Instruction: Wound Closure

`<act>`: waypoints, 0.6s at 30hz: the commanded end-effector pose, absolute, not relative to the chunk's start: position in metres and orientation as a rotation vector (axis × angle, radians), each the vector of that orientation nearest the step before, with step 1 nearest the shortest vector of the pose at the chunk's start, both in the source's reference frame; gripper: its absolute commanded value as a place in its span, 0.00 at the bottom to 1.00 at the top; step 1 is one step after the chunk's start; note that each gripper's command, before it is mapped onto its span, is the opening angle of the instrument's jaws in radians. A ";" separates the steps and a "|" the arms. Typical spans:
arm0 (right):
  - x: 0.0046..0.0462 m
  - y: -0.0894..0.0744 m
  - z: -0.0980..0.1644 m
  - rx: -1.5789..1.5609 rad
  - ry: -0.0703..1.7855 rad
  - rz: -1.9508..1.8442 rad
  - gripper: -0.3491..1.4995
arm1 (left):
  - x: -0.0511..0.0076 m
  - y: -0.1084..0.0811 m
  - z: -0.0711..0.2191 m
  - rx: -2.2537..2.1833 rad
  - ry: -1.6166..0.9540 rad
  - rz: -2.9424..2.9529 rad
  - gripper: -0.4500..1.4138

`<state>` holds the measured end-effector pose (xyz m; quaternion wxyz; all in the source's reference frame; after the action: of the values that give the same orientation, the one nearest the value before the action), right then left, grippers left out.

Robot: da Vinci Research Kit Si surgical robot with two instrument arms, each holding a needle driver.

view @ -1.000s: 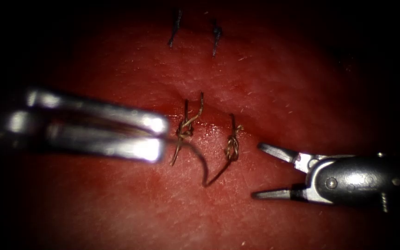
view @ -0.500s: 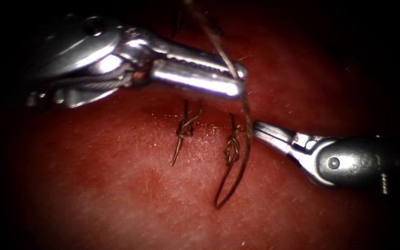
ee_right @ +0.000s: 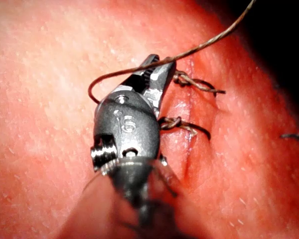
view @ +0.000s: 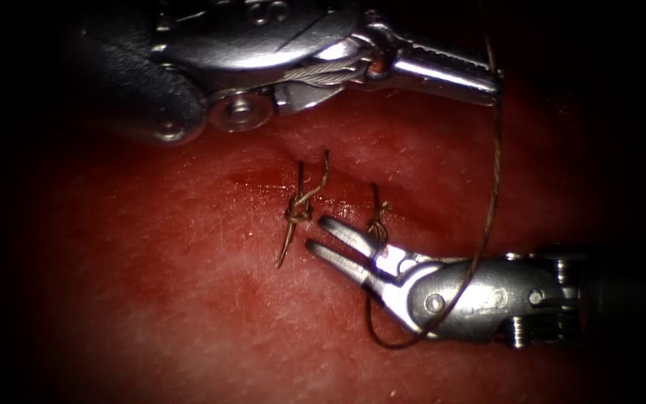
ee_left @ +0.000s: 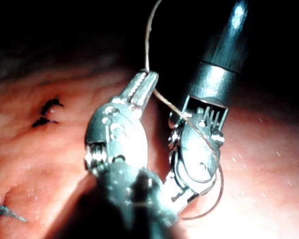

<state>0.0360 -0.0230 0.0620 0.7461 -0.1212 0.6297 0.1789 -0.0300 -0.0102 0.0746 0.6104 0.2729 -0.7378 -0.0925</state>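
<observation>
A dark surround framed the red, glistening slab of tissue [view: 188,299], its short cut [view: 323,196] running roughly 9 to 3 o'clock near the middle of the endoscope view, wet with red fluid [view: 263,183]. 2 tan knotted stitches sat on the cut: one knot [view: 298,211] at the centre with a tail end trailing toward 7 o'clock, and a second knot [view: 376,228] just to its 3 o'clock side. 2 dark older stitches [ee_left: 46,112] marked the tissue in the left wrist view. The left arm's silver needle driver [view: 493,81] reached in from 10 o'clock, above the cut, its jaws closed on the thin tan thread [view: 493,187] right at their tips; the same pinch showed in the left wrist view [ee_left: 148,78]. From that grip the thread dropped toward 6 o'clock, crossed over the body of the right arm's silver needle driver [view: 324,236], curved under it in a loop and rose to the second knot. The right tool came in from 3 o'clock, its 2 jaws parted a little and holding nothing, the tips lying between the 2 knots, just beside the second one. In the right wrist view the thread lay draped across that tool's jaws [ee_right: 157,74]. I could not make out a needle.
</observation>
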 end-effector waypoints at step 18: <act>0.0363 -0.023 0.060 -0.227 1.648 0.438 0.29 | -0.0245 -0.018 0.091 0.423 -1.526 -0.263 0.00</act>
<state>0.0359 -0.0231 0.0600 0.6541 -0.1008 0.7244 0.1931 -0.0241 -0.0177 0.0905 0.6959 0.1887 -0.6827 -0.1185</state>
